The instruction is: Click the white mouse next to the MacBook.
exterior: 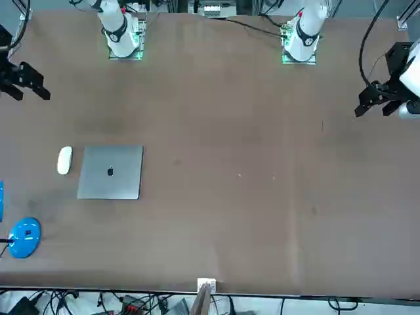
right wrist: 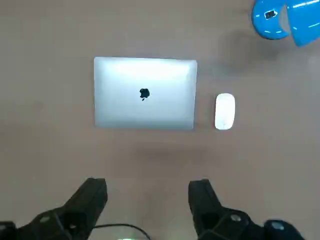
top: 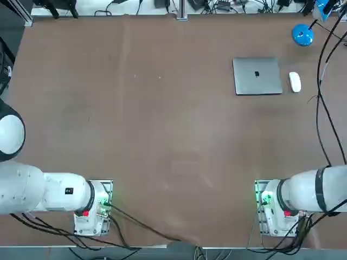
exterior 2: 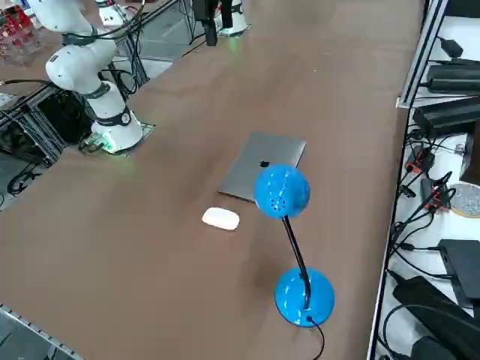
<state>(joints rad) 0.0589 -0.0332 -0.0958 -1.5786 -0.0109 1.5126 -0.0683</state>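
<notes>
The white mouse (top: 294, 82) (exterior: 64, 160) (exterior 2: 220, 218) (right wrist: 224, 111) lies flat on the brown table, just off the right edge of the MacBook (top: 257, 76) (exterior: 111, 172) (exterior 2: 259, 166) (right wrist: 145, 93). The MacBook is a closed grey laptop with a dark logo on its lid. My right gripper (right wrist: 148, 190) (exterior: 29, 92) hangs high above the table on the robot's side of the laptop. It is open, with nothing between its black fingers (right wrist: 95, 192), and stands well clear of both the mouse and the laptop. It is out of the top view.
A blue desk lamp (top: 302, 35) (exterior: 25, 237) (exterior 2: 304, 296) (right wrist: 272, 19) stands past the mouse near the table's far right corner; its head overlaps the laptop in the right side view. Black cables (top: 321, 92) run along the table's right edge.
</notes>
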